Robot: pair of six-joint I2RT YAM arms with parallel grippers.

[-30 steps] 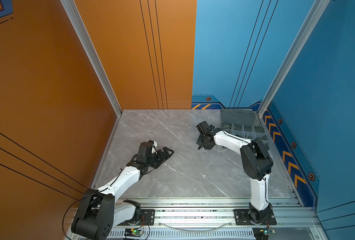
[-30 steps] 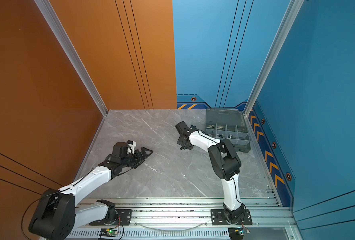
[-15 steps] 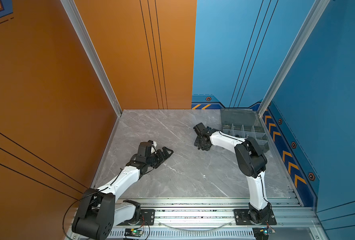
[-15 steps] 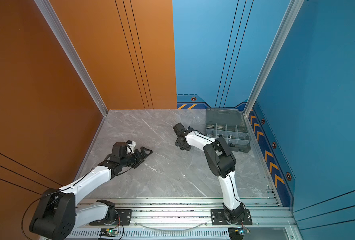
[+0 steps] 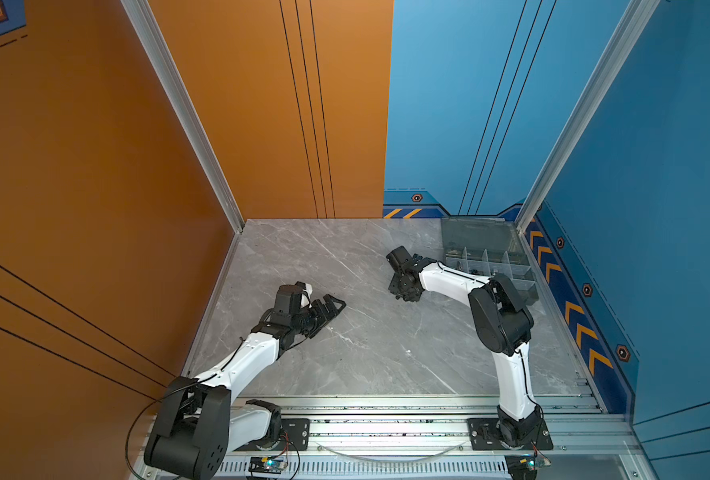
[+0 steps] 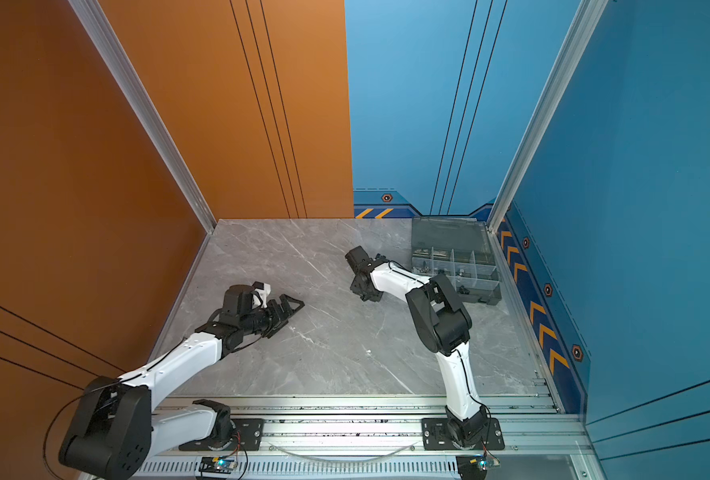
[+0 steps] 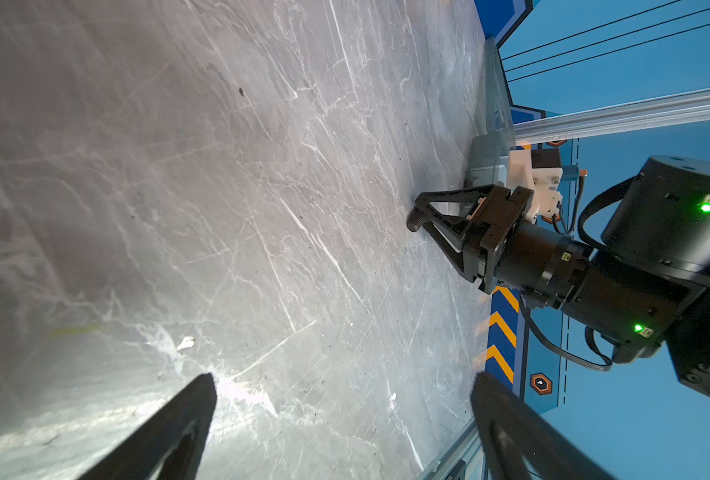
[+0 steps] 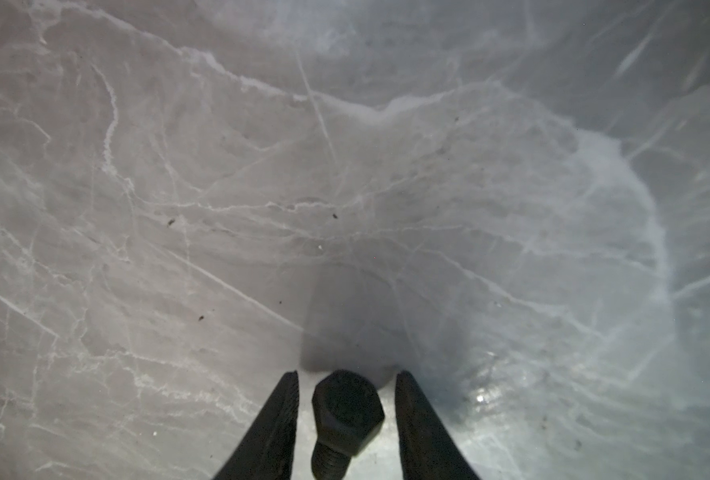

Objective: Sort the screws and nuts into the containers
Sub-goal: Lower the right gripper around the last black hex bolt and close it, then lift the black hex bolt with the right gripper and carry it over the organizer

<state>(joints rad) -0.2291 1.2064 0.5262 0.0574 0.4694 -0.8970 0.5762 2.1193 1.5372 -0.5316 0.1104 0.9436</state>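
A matte black screw [image 8: 347, 411] with a hex head lies on the marble between the fingers of my right gripper [image 8: 347, 372]. The jaws are open, with a narrow gap on each side of the head. The left wrist view shows the screw [image 7: 414, 220] at that gripper's tips, on the table. In both top views the right gripper [image 5: 399, 295] [image 6: 363, 296] points down just left of the containers [image 5: 529, 293] [image 6: 486, 297], a smoky-grey organiser box with its lid raised. Small pieces lie in its compartments; nuts cannot be told apart. My left gripper [image 5: 336, 302] [image 7: 343, 376] is open and empty.
The organiser box stands in the back right corner against the blue wall [image 5: 594, 249]. An orange wall [image 5: 137, 208] borders the marble table [image 5: 365, 353] on the left. The arms' rail [image 5: 386, 415] runs along the front edge.
My right gripper has shifted a little to the left and down onto the table, and its elbow has swung a little to the left. The left arm has not moved.
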